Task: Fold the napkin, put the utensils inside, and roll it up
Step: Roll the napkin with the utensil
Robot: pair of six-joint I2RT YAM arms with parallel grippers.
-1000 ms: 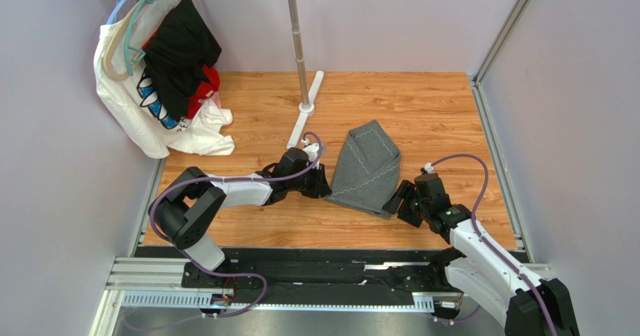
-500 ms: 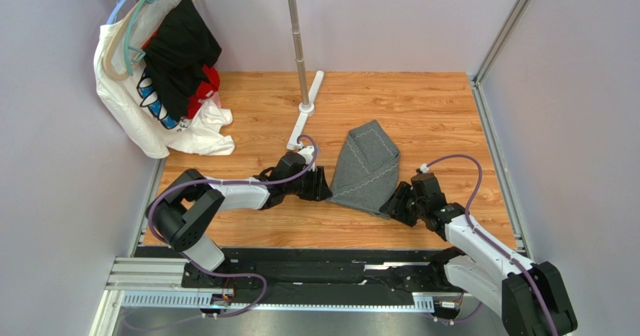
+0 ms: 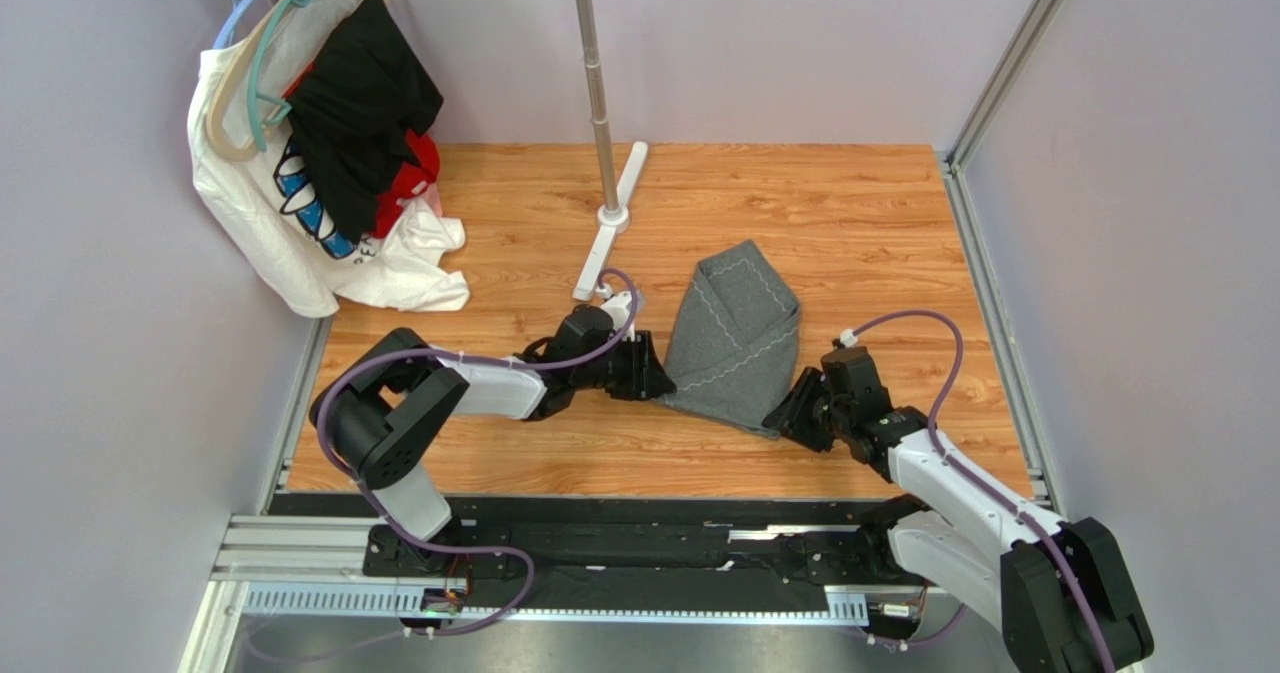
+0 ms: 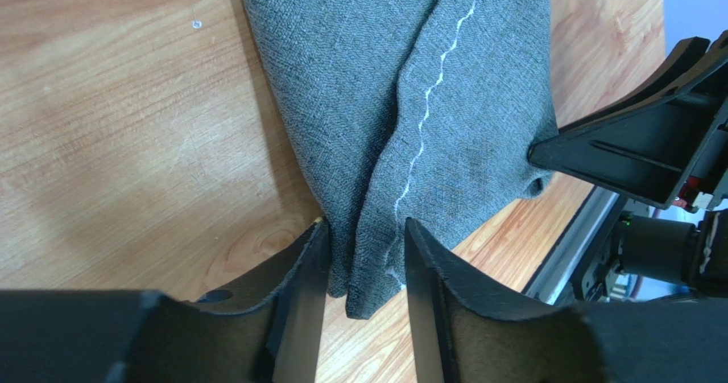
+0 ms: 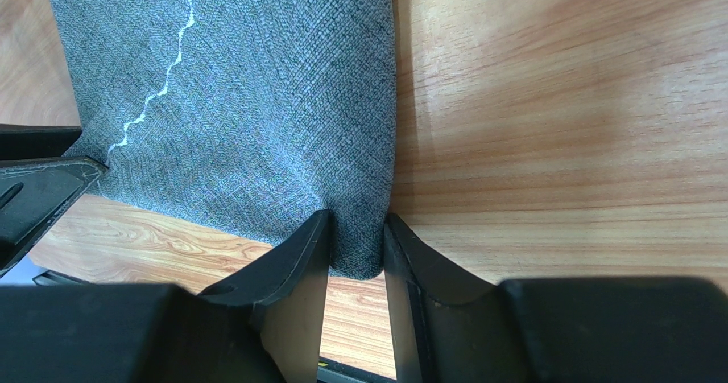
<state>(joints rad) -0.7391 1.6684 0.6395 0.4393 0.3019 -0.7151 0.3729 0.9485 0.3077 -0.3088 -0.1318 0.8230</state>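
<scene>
- The dark grey felt-like napkin lies folded and tapering, with a pale zigzag stitch line, on the wooden surface between the arms.
- The left fingers are part open, closing around its near left corner.
- The right fingers are part open around its near right corner.

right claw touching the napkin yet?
Touching. The right wrist view shows the right claw part open around the napkin: its near corner fills the space between both fingers, with no gap on either side.

Grey napkin on wooden table
</scene>
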